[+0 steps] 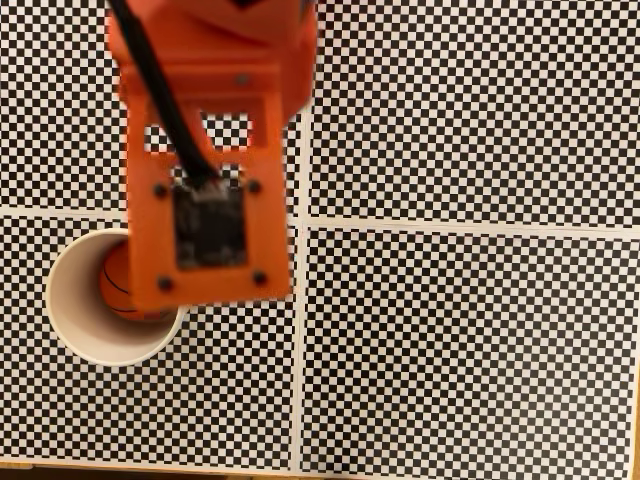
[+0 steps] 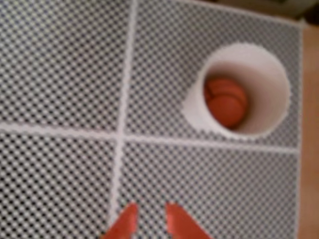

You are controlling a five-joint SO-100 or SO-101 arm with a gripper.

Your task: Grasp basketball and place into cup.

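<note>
The dark-orange basketball (image 1: 113, 290) lies inside the cream-white paper cup (image 1: 72, 312), which stands upright at the left of the checkered mat in the fixed view; the orange arm covers the cup's right side there. In the wrist view the ball (image 2: 225, 102) rests at the bottom of the cup (image 2: 269, 79) at the upper right. My gripper (image 2: 150, 208) shows only as two orange fingertips (image 2: 126, 223) at the bottom edge, slightly apart, with nothing between them. It hovers over the mat next to the cup.
A black-and-white checkered mat (image 1: 470, 330) with white dividing lines (image 1: 470, 227) covers the table. The orange arm body (image 1: 210, 150) and its black cable (image 1: 165, 110) hang over the upper left. A wooden edge (image 2: 310, 149) runs along the right of the wrist view.
</note>
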